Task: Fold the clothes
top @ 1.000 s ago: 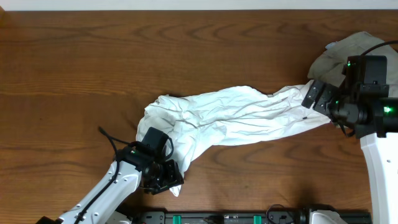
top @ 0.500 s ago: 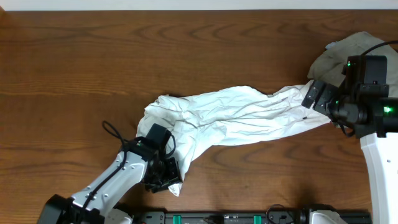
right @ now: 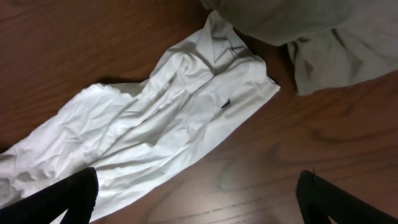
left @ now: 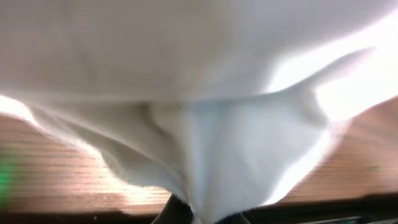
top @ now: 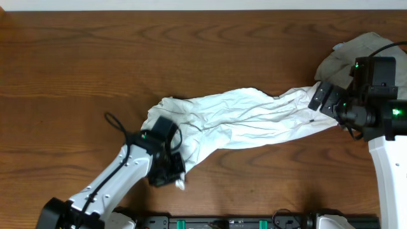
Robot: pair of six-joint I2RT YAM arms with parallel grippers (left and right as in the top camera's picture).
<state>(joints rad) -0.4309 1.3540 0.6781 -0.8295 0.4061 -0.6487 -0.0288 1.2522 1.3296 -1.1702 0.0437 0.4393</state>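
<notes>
A crumpled white shirt (top: 241, 117) lies stretched across the wooden table from lower left to right. My left gripper (top: 170, 175) is shut on the shirt's lower-left end; in the left wrist view the white cloth (left: 205, 137) fills the frame and runs down between the fingers. My right gripper (top: 325, 98) is open and empty, hovering over the shirt's right end. In the right wrist view the shirt (right: 168, 118) lies below, with the collar end near the top and both fingertips wide apart at the bottom corners.
A grey-beige garment (top: 346, 57) lies bunched at the far right edge of the table, also in the right wrist view (right: 317, 31), touching the shirt's collar end. Bare wooden table (top: 127, 57) spreads left and behind.
My left gripper has moved a little up and toward the shirt, carrying the pinched cloth end with it. The right arm has not moved.
</notes>
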